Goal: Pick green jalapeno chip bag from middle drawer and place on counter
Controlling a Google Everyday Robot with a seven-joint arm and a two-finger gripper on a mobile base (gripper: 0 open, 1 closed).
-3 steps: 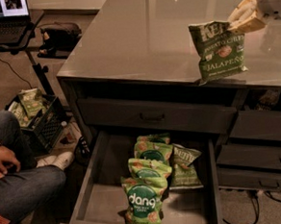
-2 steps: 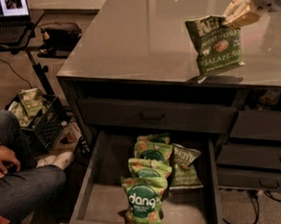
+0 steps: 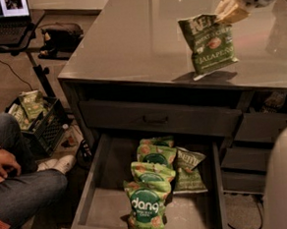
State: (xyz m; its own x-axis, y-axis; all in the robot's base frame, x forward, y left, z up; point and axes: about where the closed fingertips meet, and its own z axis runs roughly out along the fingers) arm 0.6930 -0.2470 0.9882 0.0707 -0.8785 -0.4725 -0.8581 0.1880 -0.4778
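While the gripper (image 3: pixel 226 14) pinches one green jalapeno chip bag (image 3: pixel 208 45) over the counter (image 3: pixel 128 43) — four dang bags (image 3: pixel 146 207) below.

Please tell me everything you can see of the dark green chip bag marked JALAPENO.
The dark olive-green crinkly chip bag carries pale JALAPENO lettering low down and a small reddish round picture. It hangs upright, slightly tilted, over the glossy grey counter. The tan two-finger gripper is shut on its upper corner. A shadow lies just beneath; whether its lower edge touches the counter cannot be told.
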